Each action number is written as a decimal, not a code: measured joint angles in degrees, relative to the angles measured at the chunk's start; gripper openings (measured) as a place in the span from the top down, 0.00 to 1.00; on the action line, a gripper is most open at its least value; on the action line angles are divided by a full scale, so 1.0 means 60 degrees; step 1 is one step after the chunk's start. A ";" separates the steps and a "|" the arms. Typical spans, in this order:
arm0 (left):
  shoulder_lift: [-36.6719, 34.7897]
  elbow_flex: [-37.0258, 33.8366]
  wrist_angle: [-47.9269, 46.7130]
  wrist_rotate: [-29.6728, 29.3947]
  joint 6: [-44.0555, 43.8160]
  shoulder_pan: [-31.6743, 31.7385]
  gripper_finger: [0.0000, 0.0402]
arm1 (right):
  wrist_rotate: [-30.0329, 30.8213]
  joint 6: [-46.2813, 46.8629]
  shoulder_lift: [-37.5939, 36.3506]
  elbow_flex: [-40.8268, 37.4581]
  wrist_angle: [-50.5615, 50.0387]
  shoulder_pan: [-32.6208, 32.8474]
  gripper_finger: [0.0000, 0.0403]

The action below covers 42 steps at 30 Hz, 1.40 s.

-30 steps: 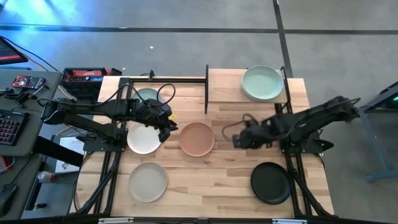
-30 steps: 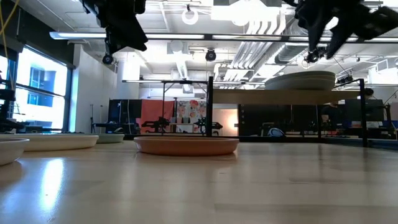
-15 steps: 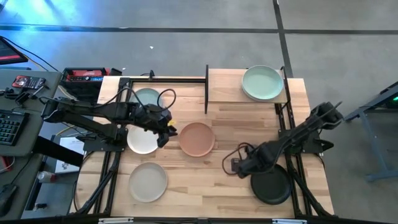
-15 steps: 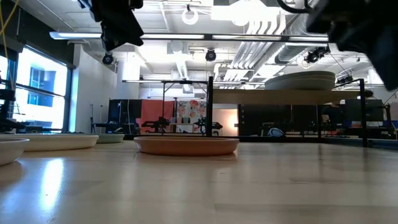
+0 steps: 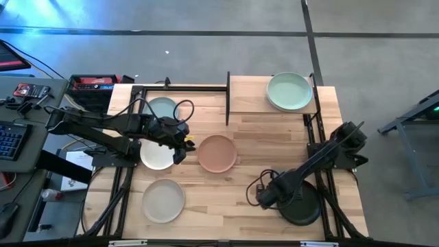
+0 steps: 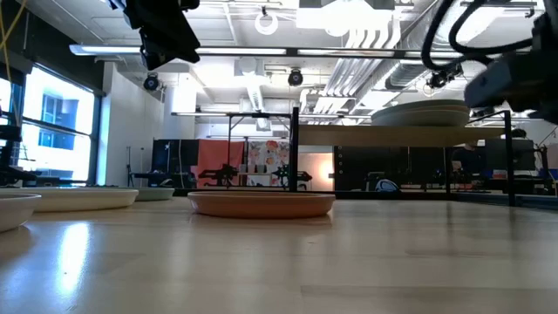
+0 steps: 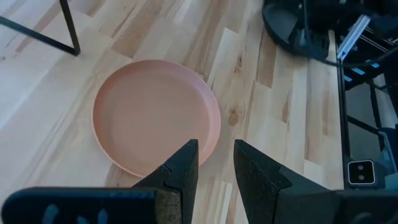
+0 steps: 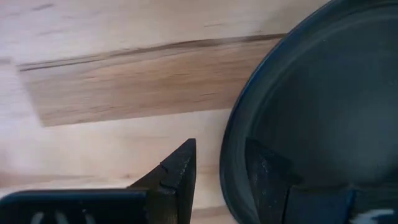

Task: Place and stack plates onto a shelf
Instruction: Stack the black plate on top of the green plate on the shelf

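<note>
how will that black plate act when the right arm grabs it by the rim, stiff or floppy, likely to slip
The round matte black plate looks rigid, so it should probably lift as one stiff piece. Held at one edge by the right pincer, with one finger outside the raised rim and one over the inside, it may droop or pivot. Its matte finish likely helps grip. Being shallow and flat-based, it should slide rather than roll if nudged.

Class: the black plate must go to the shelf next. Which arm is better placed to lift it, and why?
Right. The right gripper sits open at the black plate, one finger on each side of its rim. The left gripper hovers near the terracotta plate, far from it.
</note>
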 joint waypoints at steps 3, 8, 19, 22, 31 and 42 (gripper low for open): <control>0.0000 0.0000 -0.0001 -0.0004 0.0000 0.0004 0.78 | -0.0035 -0.0010 0.0293 0.0000 0.0036 0.0021 0.72; 0.0000 0.0000 -0.0004 -0.0004 0.0000 0.0004 0.78 | -0.0198 -0.0034 0.0637 0.0000 0.0055 0.0021 0.72; 0.0000 0.0000 -0.0019 0.0000 0.0004 0.0004 0.78 | -0.0425 -0.0441 0.0682 0.0016 0.0197 0.0021 0.97; 0.0000 0.0000 -0.0059 0.0000 0.0004 0.0004 0.78 | -0.0364 -0.0514 0.0686 0.0144 0.0189 0.0021 0.96; 0.0000 0.0000 -0.0077 0.0000 0.0004 0.0004 0.78 | 0.1183 -0.0717 0.0686 0.1884 -0.1345 0.0010 1.00; 0.0000 0.0000 -0.0074 0.0000 0.0004 0.0004 0.78 | 0.3615 -0.0720 0.0686 0.4843 -0.5045 0.0010 1.00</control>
